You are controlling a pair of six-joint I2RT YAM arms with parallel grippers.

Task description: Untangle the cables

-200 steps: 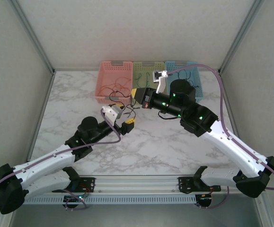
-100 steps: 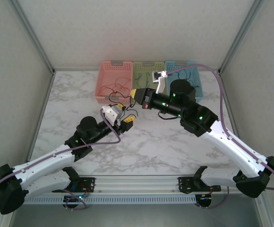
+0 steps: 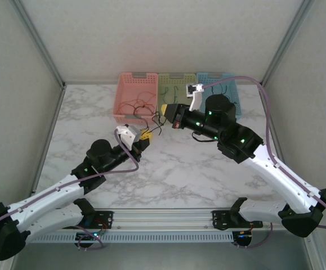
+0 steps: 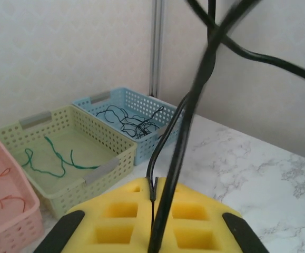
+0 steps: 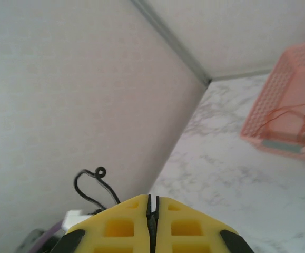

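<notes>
Cables: a small tangle of hair-thin black cables (image 3: 156,126) hangs strung between the two end effectors, above the marble tabletop (image 3: 196,169) and just in front of the baskets.
Twist: in the left wrist view two black strands cross and wind around each other close to the lens.
Left end effector (image 4: 153,192): its yellow pads are pressed together and pinch a black strand that rises out of the seam.
Right end effector (image 5: 152,205): its pads are likewise closed, with a thin dark strand caught in the seam; a curled black end loops up just to the left.
Sorted strands: red cables (image 4: 2,192) lie in the pink basket (image 4: 23,224), a green cable (image 4: 49,158) in the green basket (image 4: 73,184), and loose black cables (image 4: 131,122) in the blue basket (image 4: 146,150).
Hard to make out: from above the tangle's strands are too fine to count, and they disappear against the dark body of the right arm.
Cut off: the near strands in the left wrist view are blurred and run off the top edge; both pairs of pads are cropped at the bottom.
</notes>
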